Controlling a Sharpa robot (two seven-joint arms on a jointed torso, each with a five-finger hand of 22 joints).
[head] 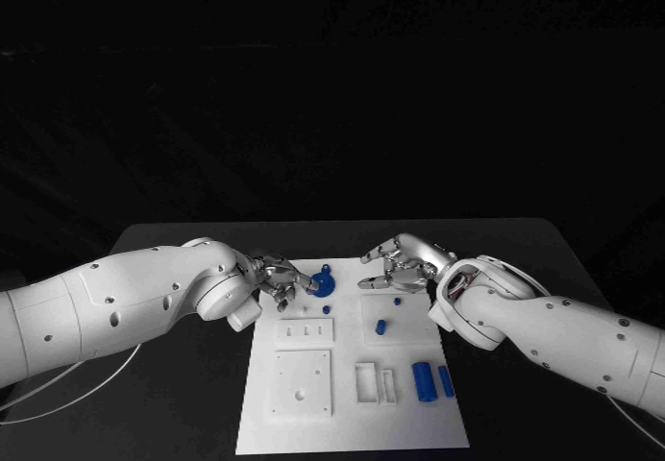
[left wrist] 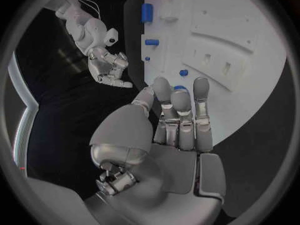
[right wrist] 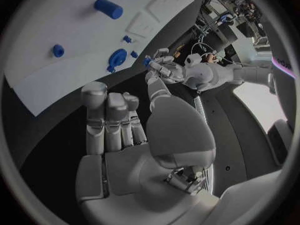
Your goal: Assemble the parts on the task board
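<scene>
board (head: 354,423): blue cylinders (head: 423,380) seen lying on it
left hand (head: 278,281): small blue part held above the round one
right hand (head: 402,266): released, nothing held

Both hands crowd the task board's (head: 263,423) top edge, around the blue round part (head: 323,282); lower left of the board lies open.

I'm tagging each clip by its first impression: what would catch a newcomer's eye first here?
The white task board in the middle of the black table, dotted with small blue parts. Then the two silver hands meeting at its far end: the left hand above a round blue part, the right hand with fingers curled above the board. Two blue cylinders lie near the board's right edge.
</scene>
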